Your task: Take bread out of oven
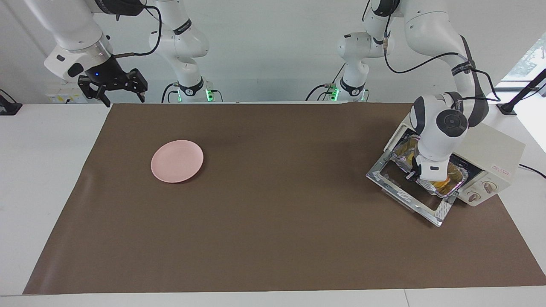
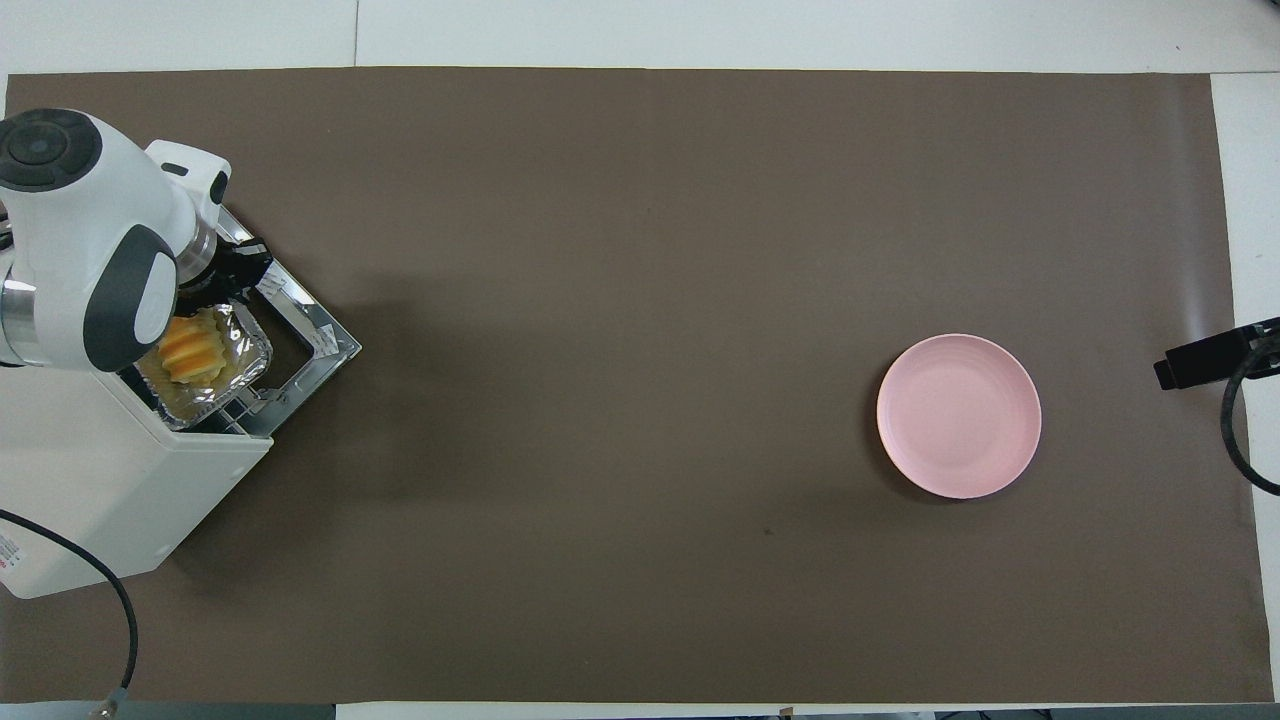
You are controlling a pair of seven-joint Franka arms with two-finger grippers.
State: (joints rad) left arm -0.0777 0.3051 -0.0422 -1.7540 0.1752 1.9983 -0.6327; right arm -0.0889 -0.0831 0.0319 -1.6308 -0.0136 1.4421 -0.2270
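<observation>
The cream-white oven (image 1: 490, 145) (image 2: 100, 500) stands at the left arm's end of the table with its glass door (image 1: 409, 192) (image 2: 310, 330) dropped open. A crinkled foil tray (image 1: 456, 179) (image 2: 240, 370) sits in the oven's mouth, partly out over the door. The golden ridged bread (image 1: 443, 183) (image 2: 190, 345) lies in the tray, partly hidden by the arm. My left gripper (image 1: 411, 175) (image 2: 240, 270) reaches down to the tray's door-side rim, shut on it. My right gripper (image 1: 113, 91) waits open in the air at the right arm's end.
A round pink plate (image 1: 177, 161) (image 2: 958, 415) lies on the brown mat (image 1: 273, 238) toward the right arm's end. A black cable (image 2: 110, 590) runs from the oven across the white table.
</observation>
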